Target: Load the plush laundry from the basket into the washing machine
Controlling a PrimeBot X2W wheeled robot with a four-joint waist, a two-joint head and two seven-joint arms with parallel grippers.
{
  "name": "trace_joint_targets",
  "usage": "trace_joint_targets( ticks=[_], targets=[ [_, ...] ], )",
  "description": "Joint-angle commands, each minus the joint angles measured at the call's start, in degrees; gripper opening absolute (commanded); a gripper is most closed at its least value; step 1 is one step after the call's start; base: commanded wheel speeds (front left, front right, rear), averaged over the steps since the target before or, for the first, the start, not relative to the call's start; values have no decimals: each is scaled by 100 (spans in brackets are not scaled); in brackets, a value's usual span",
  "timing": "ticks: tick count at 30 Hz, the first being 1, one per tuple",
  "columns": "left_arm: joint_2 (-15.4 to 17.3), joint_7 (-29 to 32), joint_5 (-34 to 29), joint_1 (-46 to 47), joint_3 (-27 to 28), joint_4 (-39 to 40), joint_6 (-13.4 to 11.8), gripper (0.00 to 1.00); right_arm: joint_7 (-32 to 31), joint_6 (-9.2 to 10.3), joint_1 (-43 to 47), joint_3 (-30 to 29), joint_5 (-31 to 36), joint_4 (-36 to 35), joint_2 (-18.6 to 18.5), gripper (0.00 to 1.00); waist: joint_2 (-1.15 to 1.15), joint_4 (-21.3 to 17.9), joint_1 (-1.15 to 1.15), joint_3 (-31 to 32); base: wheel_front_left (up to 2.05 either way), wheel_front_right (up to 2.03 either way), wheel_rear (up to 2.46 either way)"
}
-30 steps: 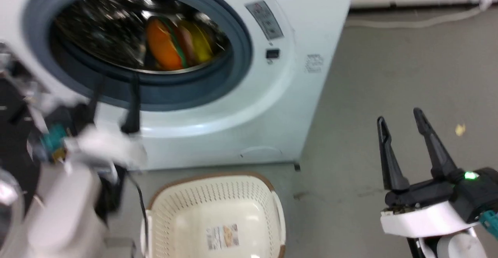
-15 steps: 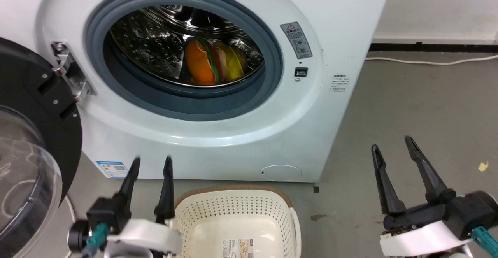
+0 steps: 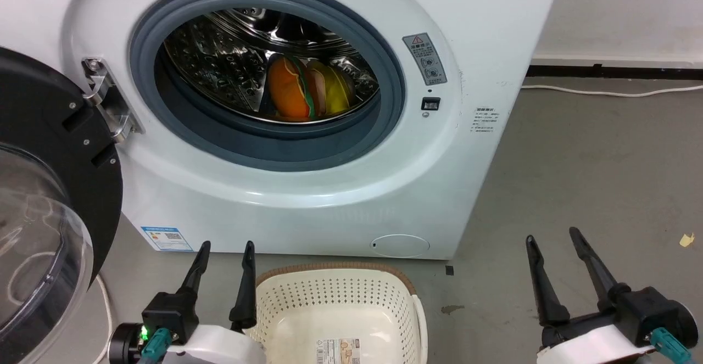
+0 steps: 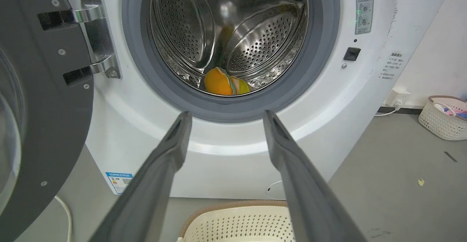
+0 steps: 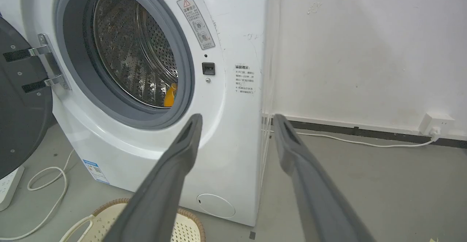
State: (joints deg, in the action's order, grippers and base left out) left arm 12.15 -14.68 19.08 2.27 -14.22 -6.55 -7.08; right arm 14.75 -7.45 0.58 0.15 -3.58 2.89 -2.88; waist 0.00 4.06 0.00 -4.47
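Grey concrete floor (image 3: 604, 161) — white wall (image 5: 365, 52), black skirting (image 5: 365, 131).

Grey concrete floor (image 3: 576, 177) across the right of the head view. The washing machine (image 3: 340, 210) stands on it at upper left, with the basket (image 3: 335, 269) just in front at bottom centre. A dark stain (image 3: 451, 309) lies beside the basket, a yellow scrap (image 3: 686, 239) at the right edge, and a white cable (image 3: 615, 93) along the wall at upper right.

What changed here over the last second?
The left gripper pulled back from the opening of the washing machine, down beside the basket, open and empty. The head view shifted too. The burger plush stays in the drum; the right gripper stays open.
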Motion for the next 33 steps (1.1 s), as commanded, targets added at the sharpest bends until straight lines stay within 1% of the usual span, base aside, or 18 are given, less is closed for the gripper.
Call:
trace_joint_targets(
  ticks=[1, 7, 8, 33],
  targets=[
    [-31, -31, -65, -42, 29, -39, 45, 100, 25, -3, -8, -3, -4, 26, 1, 100, 0, -13, 0, -1, 0, 0, 0],
    [-106, -31, -160, -33, 110, -194, 187, 100, 25, -3, -47, 24, -39, 43, 1, 100, 0, -35, 0, 0, 0, 0, 0],
    [-86, 0, -137, 0, 92, -192, 185, 0, -1, 0, -2, 21, -11, 37, 0, 0, 0, -35, 0, -1, 0, 0, 0],
    [-227, 261, -439, -38, 312, -52, 286, 0, -256, -1, -11, 14, 54, -19, 0, 0, 0, -101, 0, 76, 0, 0, 0]
  ],
)
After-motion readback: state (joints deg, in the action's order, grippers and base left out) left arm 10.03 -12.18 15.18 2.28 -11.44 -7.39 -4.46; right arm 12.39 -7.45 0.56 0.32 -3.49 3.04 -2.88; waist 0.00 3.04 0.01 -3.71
